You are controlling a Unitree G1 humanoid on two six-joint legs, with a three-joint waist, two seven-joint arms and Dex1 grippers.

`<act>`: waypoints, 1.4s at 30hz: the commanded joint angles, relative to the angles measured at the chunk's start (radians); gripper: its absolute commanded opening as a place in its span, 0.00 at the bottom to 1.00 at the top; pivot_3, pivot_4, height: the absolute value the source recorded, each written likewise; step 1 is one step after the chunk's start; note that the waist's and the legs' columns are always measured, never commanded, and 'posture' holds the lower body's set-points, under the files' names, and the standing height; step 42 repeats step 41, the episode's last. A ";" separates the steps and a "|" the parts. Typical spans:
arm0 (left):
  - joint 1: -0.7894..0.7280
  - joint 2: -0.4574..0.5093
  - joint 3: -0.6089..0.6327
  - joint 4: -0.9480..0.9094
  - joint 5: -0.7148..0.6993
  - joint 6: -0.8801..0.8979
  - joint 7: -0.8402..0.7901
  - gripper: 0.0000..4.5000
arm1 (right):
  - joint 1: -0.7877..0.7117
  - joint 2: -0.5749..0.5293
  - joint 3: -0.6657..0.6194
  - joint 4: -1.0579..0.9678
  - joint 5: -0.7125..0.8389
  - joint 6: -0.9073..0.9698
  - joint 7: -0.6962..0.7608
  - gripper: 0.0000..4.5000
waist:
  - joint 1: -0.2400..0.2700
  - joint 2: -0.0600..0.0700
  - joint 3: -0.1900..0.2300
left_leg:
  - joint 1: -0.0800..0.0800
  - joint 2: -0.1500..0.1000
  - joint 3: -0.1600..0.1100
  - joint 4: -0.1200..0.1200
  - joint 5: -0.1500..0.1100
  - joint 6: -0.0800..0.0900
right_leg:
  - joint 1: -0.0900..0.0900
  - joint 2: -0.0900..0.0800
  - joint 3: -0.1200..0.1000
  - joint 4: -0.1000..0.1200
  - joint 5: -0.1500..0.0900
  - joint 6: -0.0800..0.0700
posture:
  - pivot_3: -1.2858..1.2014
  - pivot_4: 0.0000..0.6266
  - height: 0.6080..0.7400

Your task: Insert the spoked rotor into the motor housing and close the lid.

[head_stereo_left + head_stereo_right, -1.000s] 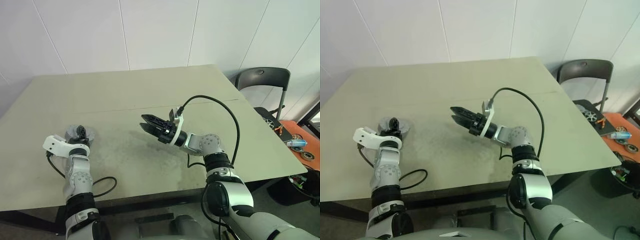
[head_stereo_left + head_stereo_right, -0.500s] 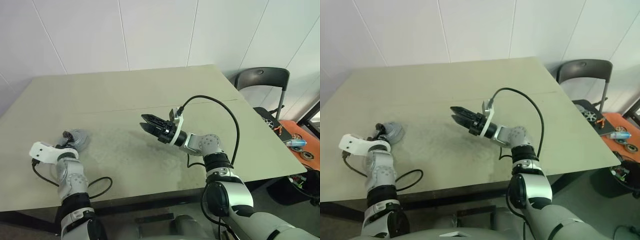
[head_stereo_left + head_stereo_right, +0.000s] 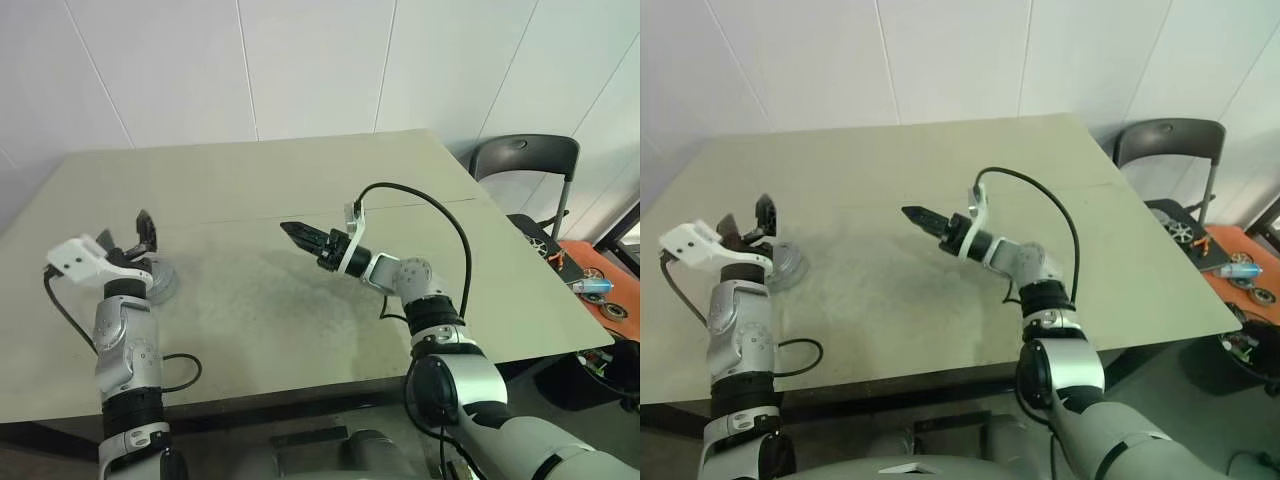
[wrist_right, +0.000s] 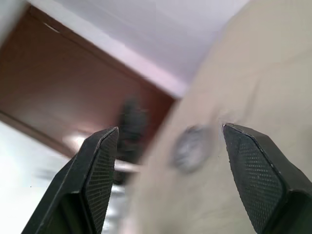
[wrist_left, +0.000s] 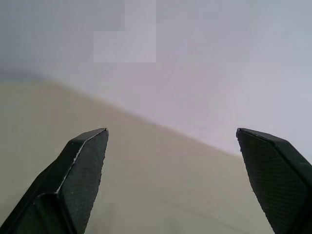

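A squat round silvery piece [image 3: 163, 283] lies on the table [image 3: 300, 180] near its left edge. Its top looks like the lid; I cannot make out the motor housing beneath it. The spoked rotor is hidden. My left gripper [image 3: 122, 232] hangs open just above and behind that piece, apart from it, with nothing between its fingers [image 5: 87, 161]. At the table's middle my right gripper [image 3: 292, 230] points left, open and empty. In the right wrist view the silvery piece [image 4: 189, 146] shows blurred, far off between the fingers [image 4: 100, 161].
A dark chair [image 3: 525, 160] stands past the table's right edge. An orange surface [image 3: 600, 290] with small parts lies further right. Black cables [image 3: 420, 200] loop from both wrists. The table's front edge [image 3: 300, 385] runs just ahead of me.
My left gripper opened, let go of the silvery piece and rose above it. The right gripper rolled its fingers edge-on and reached slightly further over the table.
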 commanded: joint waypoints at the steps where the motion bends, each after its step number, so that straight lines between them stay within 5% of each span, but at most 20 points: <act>1: 0.018 0.070 -0.029 -0.075 0.032 0.006 -0.087 0.99 | -0.061 -0.014 0.001 0.007 -0.044 -0.114 -0.034 0.80 | -0.001 0.000 0.000 | 0.000 0.000 0.000 0.000 0.000 0.000 | 0.000 0.000 0.000 0.000 0.000 0.000 | 0.52 0.00 1.00; 5: 0.052 0.159 -0.062 -0.134 0.034 0.028 -0.210 0.99 | -0.117 -0.035 -0.030 0.003 -0.043 -0.169 -0.061 0.80 | 0.001 0.001 0.001 | 0.000 0.000 0.000 -0.001 0.000 0.000 | -0.001 0.000 0.000 0.000 0.000 0.000 | 0.52 0.00 1.00; 9: 0.095 0.246 -0.138 -0.223 0.043 0.084 -0.339 1.00 | -0.140 -0.075 0.030 -0.005 -0.127 -0.269 -0.043 1.00 | 0.004 0.002 0.001 | -0.001 0.000 0.000 -0.001 0.000 0.000 | -0.001 -0.001 0.000 -0.001 0.000 0.000 | 0.52 0.00 1.00; 18: 0.147 0.278 -0.168 -0.406 0.006 0.174 -0.410 1.00 | -0.161 -0.222 0.126 0.022 -0.260 -0.430 0.073 1.00 | 0.000 0.004 0.003 | 0.000 0.001 0.001 -0.001 0.000 0.000 | -0.001 0.000 0.001 -0.001 0.000 0.000 | 0.52 0.00 1.00; 25: 0.246 0.235 -0.169 -0.470 0.004 0.190 -0.398 1.00 | -0.095 -0.227 0.136 -0.043 -0.228 -0.538 0.244 1.00 | 0.001 0.006 0.004 | 0.001 0.001 0.001 -0.001 0.000 0.000 | 0.000 0.000 0.001 0.000 0.000 0.000 | 0.52 0.00 1.00; 31: 0.274 0.243 -0.145 -0.482 0.009 0.192 -0.385 1.00 | -0.017 -0.255 0.265 -0.060 -0.369 -0.704 0.308 1.00 | 0.003 0.006 0.004 | 0.001 0.001 0.001 0.000 0.000 0.000 | 0.000 0.000 0.001 0.000 0.000 0.000 | 0.52 0.00 1.00; 42: 0.250 0.292 -0.134 -0.473 -0.007 0.225 -0.410 1.00 | 0.053 -0.259 0.292 -0.100 -0.363 -0.666 0.367 1.00 | 0.003 0.006 0.004 | 0.001 0.001 0.001 0.000 0.000 0.000 | 0.000 0.000 0.001 0.000 0.000 -0.001 | 0.52 0.00 1.00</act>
